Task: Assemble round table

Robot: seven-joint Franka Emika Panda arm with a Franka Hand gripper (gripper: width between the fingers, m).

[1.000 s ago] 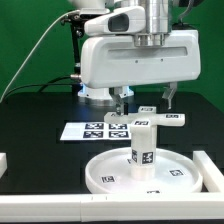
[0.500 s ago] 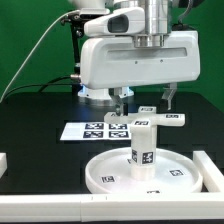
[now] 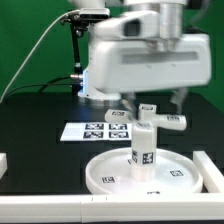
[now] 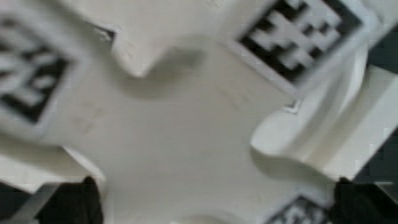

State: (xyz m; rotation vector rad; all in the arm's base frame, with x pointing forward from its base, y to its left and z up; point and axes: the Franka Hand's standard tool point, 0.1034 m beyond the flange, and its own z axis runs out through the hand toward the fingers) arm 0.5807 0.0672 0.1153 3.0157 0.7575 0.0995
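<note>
Round table in three white tagged pieces, not yet joined up. Large rimmed round disc (image 3: pixel 105 178) flat at the middle of the bench's (image 3: pixel 40 120) near edge, rim up like a shallow tray. Inside it just one thing: the short thick leg (image 3: pixel 143 148), upright near the disc's centre, probably seated or screwed there as the first joint, though no telling how firmly. Above the disc, the small cross-shaped foot (image 3: pixel 165 119), sitting on top of the leg, partly hidden under the robot's hand. Seen close in the wrist view, the same foot (image 4: pixel 196 100) filling the frame, lobes spread and tags facing up. Fingers (image 4: pixel 68 203) spread wide, dark tips to either side of the foot, nothing between them gripped; seemingly lined up above it for a grip, with a lobe or the hub as the likely hold. Judged next: closing on the foot, then turning it on the leg's top. Marker board (image 3: pixel 92 130) flat beside the foot, toward the far edge, bearing nothing.
</note>
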